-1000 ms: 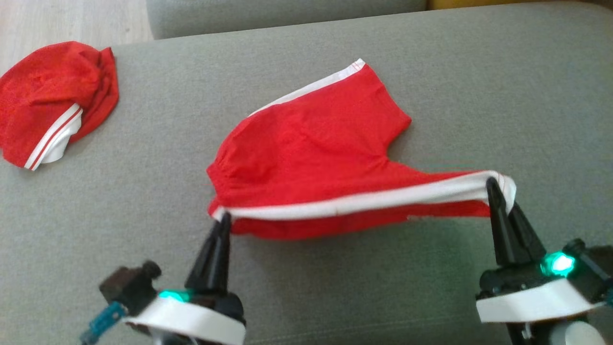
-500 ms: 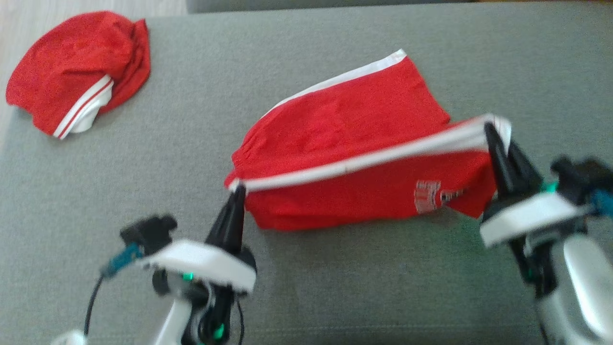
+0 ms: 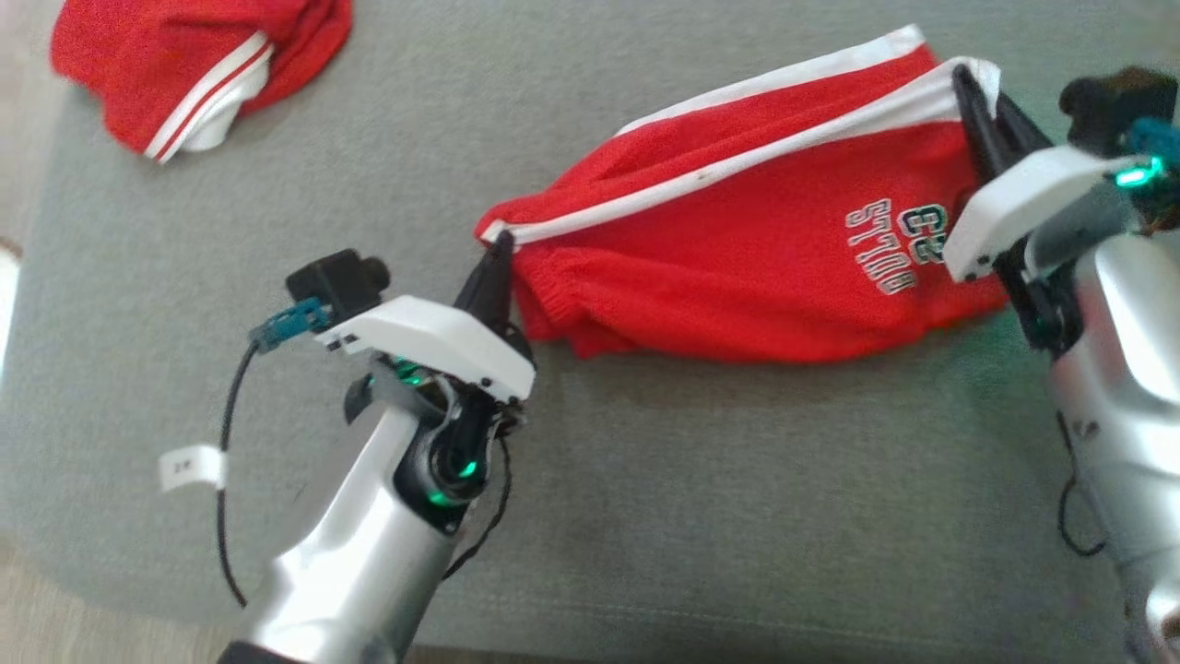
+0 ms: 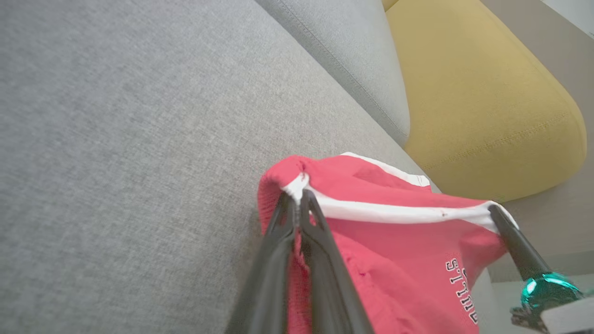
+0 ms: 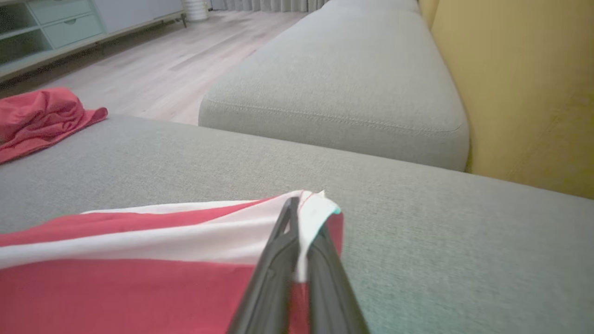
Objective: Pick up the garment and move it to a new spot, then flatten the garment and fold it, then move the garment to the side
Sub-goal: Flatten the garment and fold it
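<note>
On the grey cushion [image 3: 701, 516], left gripper [image 3: 501, 243] and right gripper [image 3: 965, 76] each pinch the red shorts [image 3: 737, 258]. Another crumpled red cloth [image 3: 166, 55] lies well apart

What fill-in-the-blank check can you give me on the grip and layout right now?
The left gripper and right gripper are both ____ on the red shorts.
Each one pinches the shorts along their ____ stripe.
A second red garment lies crumpled at the far ____ of the robot.
The cushion under both garments is ____ in colour.
Missing words: shut; white; left; grey.
</note>
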